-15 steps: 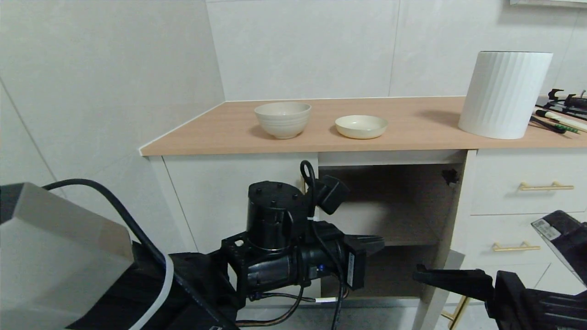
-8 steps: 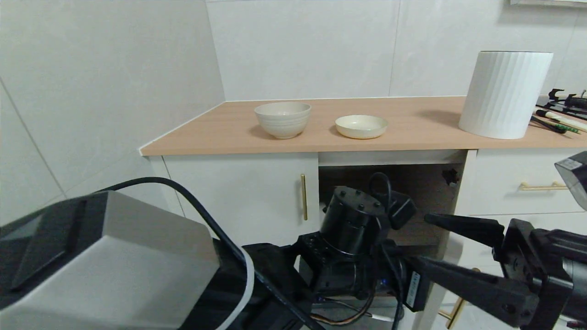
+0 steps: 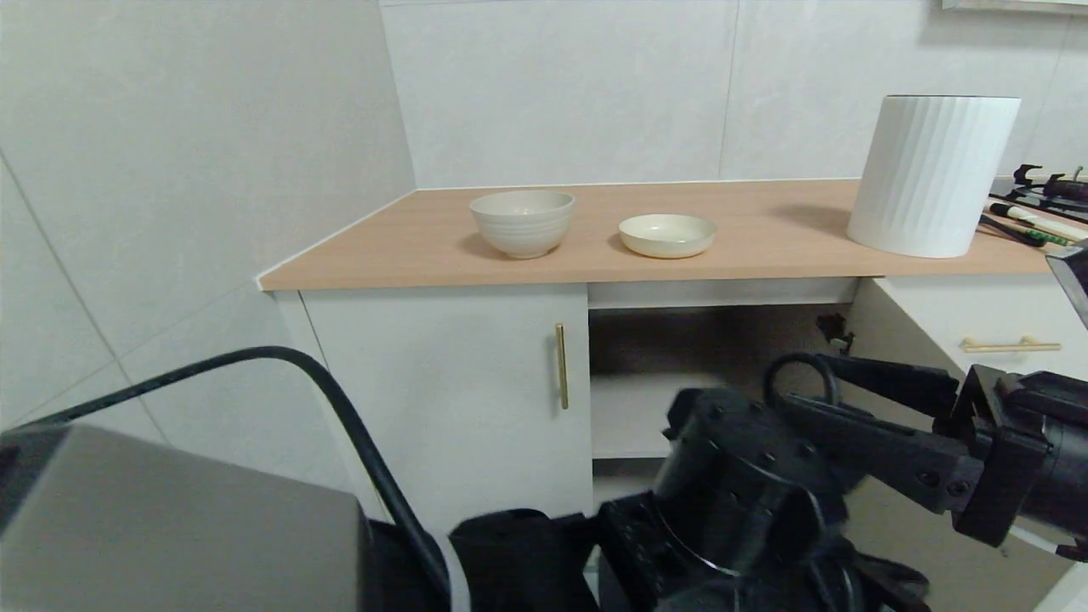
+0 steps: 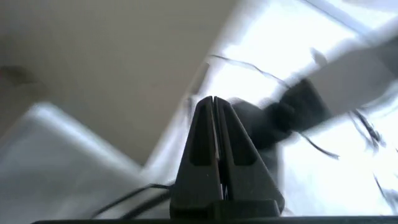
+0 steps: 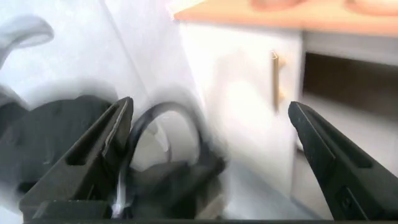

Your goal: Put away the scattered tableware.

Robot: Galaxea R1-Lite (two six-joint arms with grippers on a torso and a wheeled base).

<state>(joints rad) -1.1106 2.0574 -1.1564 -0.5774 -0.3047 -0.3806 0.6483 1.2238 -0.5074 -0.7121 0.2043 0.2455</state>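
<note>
R gripper (image 3: pixel 807 384): L arm wrist (image 3: pixel 739 476) crowds space right at its tips. Open cabinet bay (image 3: pixel 671 399) beyond is free; closed door (image 3: pixel 450 399) flanks it.

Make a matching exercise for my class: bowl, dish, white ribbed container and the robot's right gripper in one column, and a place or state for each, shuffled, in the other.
Column one:
1. bowl
2. dish
3. white ribbed container
4. right gripper

Column two:
A. open
B. at the right end of the counter
C. middle of the three things on the counter
D. leftmost on the counter

Pairs: 1-D, 2-C, 3-B, 4-A
</note>
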